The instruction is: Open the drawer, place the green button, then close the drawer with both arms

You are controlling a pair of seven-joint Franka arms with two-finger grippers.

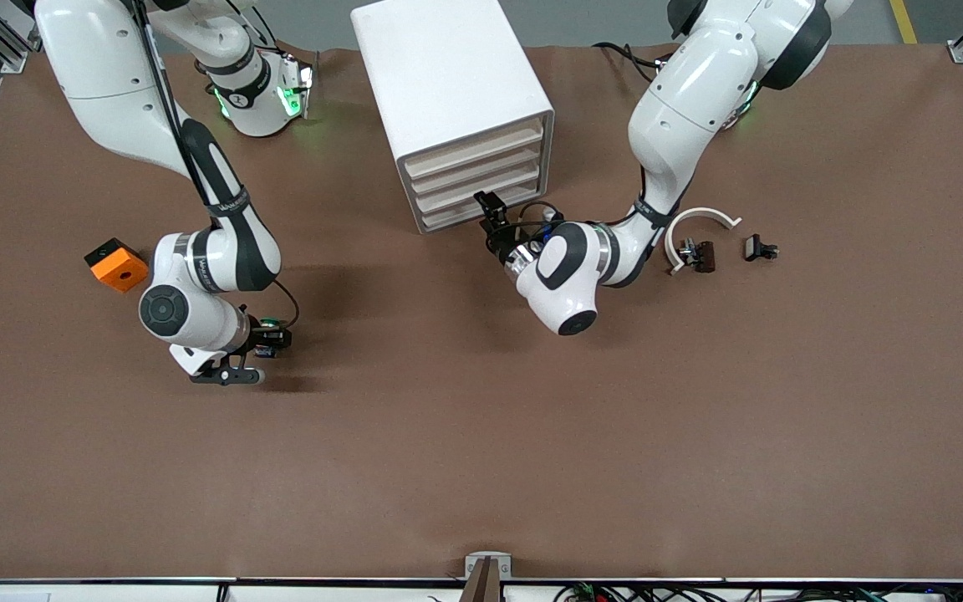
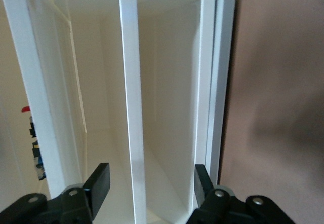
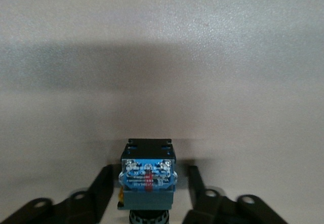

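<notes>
The white cabinet [image 1: 448,75] stands at the robots' side of the table, with its four cream drawer fronts shut. The lowest drawer [image 1: 448,220] sits just above the table. My left gripper [image 1: 488,206] is open at that drawer's front. In the left wrist view its fingers [image 2: 101,182] straddle the white front edges [image 2: 132,148] of the cabinet's bottom drawers. My right gripper [image 1: 272,339] is low over the table toward the right arm's end. It is open, with the button [image 1: 264,351] between its fingers. In the right wrist view the button's blue-labelled dark body [image 3: 148,178] shows with a gap on each side.
An orange cube with a hole [image 1: 118,264] lies beside the right arm's wrist. Toward the left arm's end lie a white curved piece [image 1: 703,216] and two small black clip-like pieces [image 1: 699,255] [image 1: 759,248]. The table is covered by a brown mat [image 1: 481,435].
</notes>
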